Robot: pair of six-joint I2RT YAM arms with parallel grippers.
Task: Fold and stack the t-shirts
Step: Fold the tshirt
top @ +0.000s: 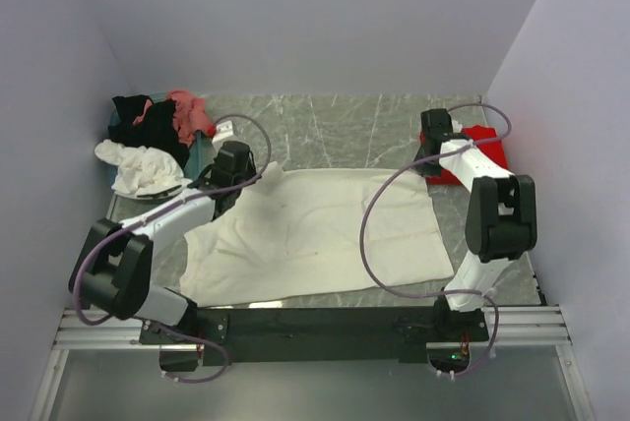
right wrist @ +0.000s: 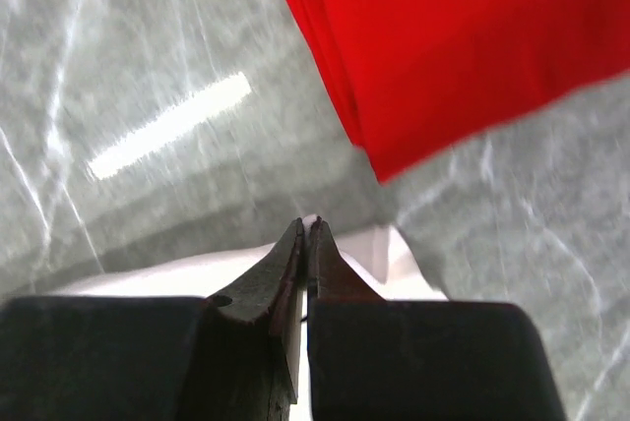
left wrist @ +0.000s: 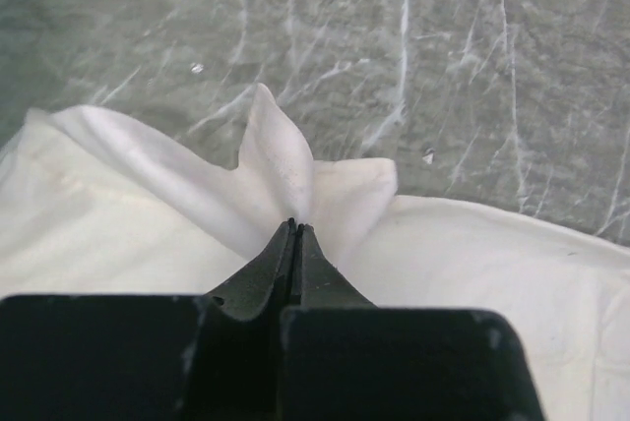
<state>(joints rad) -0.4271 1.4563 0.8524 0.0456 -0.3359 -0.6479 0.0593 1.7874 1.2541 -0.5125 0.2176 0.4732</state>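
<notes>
The left claw and right claw each pinch a far corner of the cream t-shirt. The first fold is starting, and the next move likely calls for drawing both corners nearward evenly

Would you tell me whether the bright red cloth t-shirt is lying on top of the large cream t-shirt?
No, the red t-shirt lies on the marbled table beyond the far right corner of the cream t-shirt.

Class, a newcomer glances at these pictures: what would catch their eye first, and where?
The cream t-shirt spread flat in the middle, with the left gripper and right gripper each pinching a far corner. Next, the bright red t-shirt at the far right, and a jumbled clothes pile at the far left.
</notes>
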